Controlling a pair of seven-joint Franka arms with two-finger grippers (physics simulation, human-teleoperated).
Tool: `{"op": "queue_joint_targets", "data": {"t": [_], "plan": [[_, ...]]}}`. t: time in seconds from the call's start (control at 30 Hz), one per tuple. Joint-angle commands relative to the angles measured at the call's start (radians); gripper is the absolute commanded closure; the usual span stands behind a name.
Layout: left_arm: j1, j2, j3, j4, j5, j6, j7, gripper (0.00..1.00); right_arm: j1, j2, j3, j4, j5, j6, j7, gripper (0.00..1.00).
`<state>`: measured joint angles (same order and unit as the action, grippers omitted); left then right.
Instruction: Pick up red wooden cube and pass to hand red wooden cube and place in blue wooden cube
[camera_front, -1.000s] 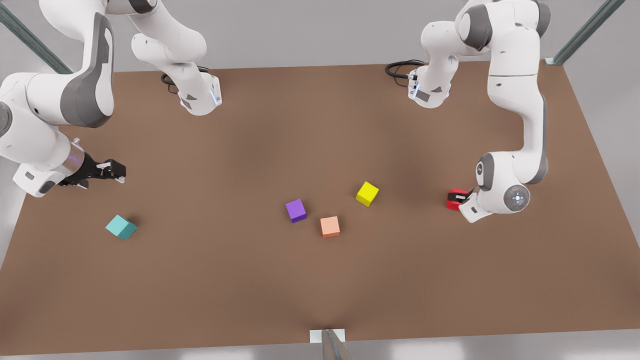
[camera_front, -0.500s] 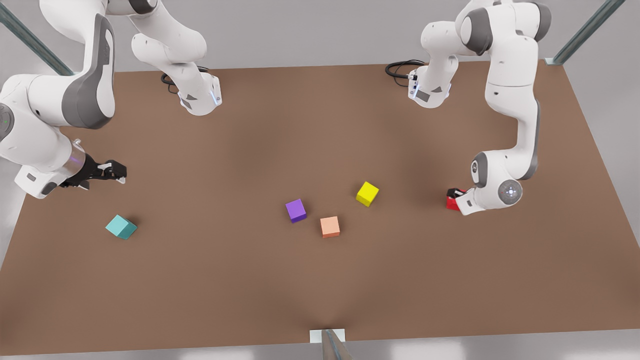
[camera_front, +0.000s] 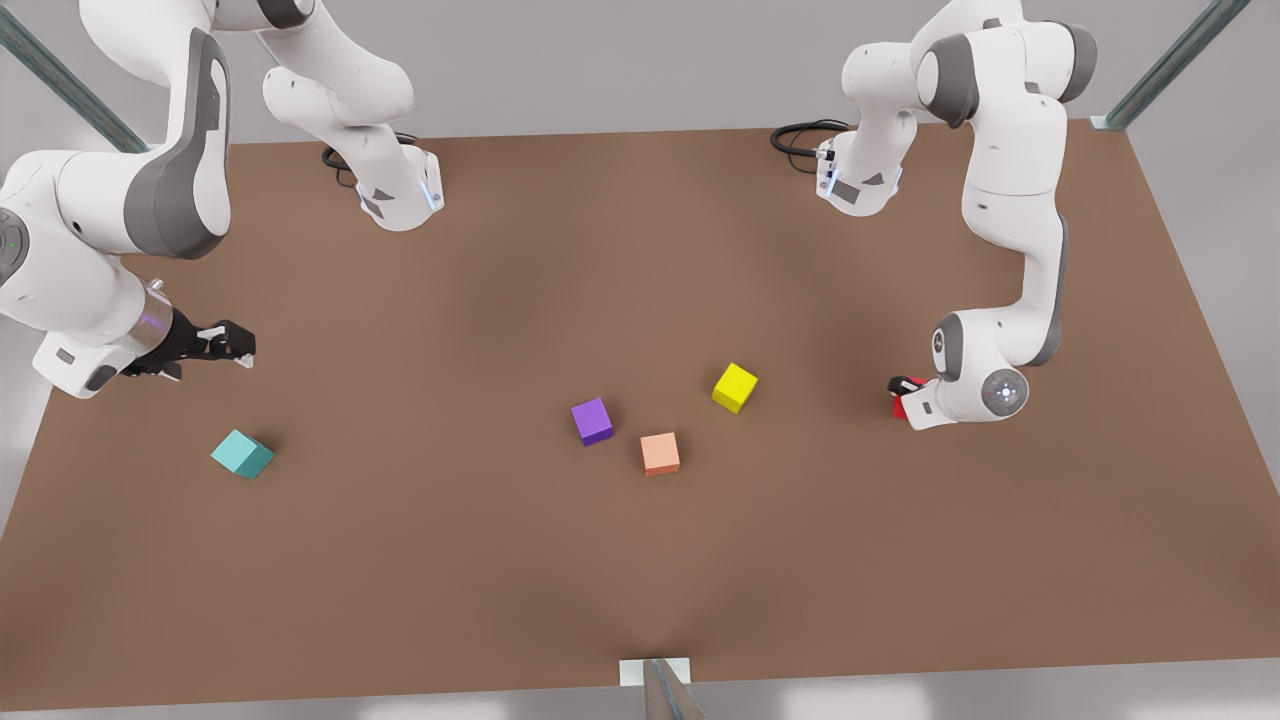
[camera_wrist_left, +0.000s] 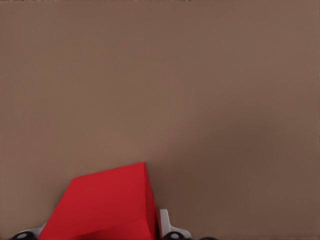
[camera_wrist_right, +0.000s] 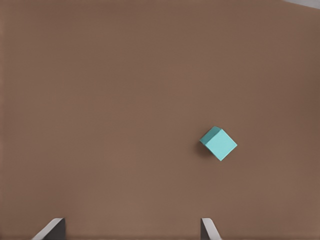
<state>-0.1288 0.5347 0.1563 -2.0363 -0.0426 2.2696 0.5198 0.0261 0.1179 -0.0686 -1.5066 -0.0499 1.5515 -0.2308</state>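
Note:
The red wooden cube (camera_front: 899, 408) lies on the brown table (camera_front: 640, 560) at the front view's right, mostly hidden under my left gripper (camera_front: 906, 393). In the left wrist view the red wooden cube (camera_wrist_left: 105, 205) sits between the two fingertips (camera_wrist_left: 165, 225), which press against its sides; the left gripper is shut on it. The hand, my right gripper (camera_front: 235, 350), a black claw, hovers open at the front view's left. The blue wooden cube (camera_front: 242, 455), teal in colour, rests a little in front of it, and is the same blue wooden cube (camera_wrist_right: 218, 143) seen beyond the open fingers (camera_wrist_right: 207, 227).
A purple cube (camera_front: 592, 420), a salmon-orange cube (camera_front: 660, 453) and a yellow cube (camera_front: 735, 387) sit mid-table between the arms. Both arm bases (camera_front: 400, 195) stand at the far edge.
The left arm's wrist has sunk lower over the red cube and shifted slightly toward the front view's left, covering more of it. The right arm has hardly moved.

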Motion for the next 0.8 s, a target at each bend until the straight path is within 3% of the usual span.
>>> {"op": "queue_joint_targets", "data": {"t": [0.0, 0.1, 0.23, 0.27, 0.33, 0.4, 0.47, 0.53, 0.63, 0.77], "plan": [[0.0, -0.001, 0.0, 0.001, -0.002, -0.002, 0.046, 0.37, 0.0, -0.001, 0.0, -0.001, 0.002, 0.001, -0.007, 0.0], [-0.009, -0.019, -0.003, 0.013, -0.002, -0.007, 0.025, 0.41, -0.002, -0.001, 0.0, -0.001, 0.007, 0.001, -0.007, 0.0], [0.008, -0.019, -0.11, 0.222, -0.006, -0.266, -0.297, 0.41, 0.0, -0.001, 0.0, -0.001, 0.005, 0.001, -0.007, 0.0], [0.009, 0.001, -0.112, 0.274, -0.095, -0.309, -0.297, 0.41, 0.0, -0.001, 0.0, -0.003, 0.005, 0.001, -0.007, 0.0], [0.018, 0.087, -0.112, 0.516, -0.413, -0.576, -0.299, 0.41, 0.0, -0.001, 0.0, -0.003, 0.005, 0.001, -0.007, 0.0], [0.017, 0.094, -0.129, 0.584, -0.586, -0.665, -0.299, 0.41, 0.0, -0.001, 0.0, -0.003, 0.005, 0.001, -0.007, 0.0], [0.017, 0.123, -0.225, 0.648, -0.799, -0.673, -0.351, 0.41, 0.002, -0.001, 0.0, -0.003, 0.002, -0.002, -0.012, 0.0], [0.012, 0.257, -0.389, 0.852, -0.862, -0.644, -0.583, 0.41, -0.009, 0.094, 0.0, 0.032, 0.253, -0.016, -0.388, 0.0], [0.012, 0.337, -0.454, 0.854, -1.085, -0.561, -0.532, 0.41, 0.003, 0.449, 0.02, 0.154, 0.88, -0.108, -0.689, 0.0], [0.014, 0.403, -0.55, 0.857, -1.244, -0.424, -0.389, 0.44, 0.003, 0.674, 0.087, 0.252, 1.084, -0.129, -1.102, 0.01]]}}
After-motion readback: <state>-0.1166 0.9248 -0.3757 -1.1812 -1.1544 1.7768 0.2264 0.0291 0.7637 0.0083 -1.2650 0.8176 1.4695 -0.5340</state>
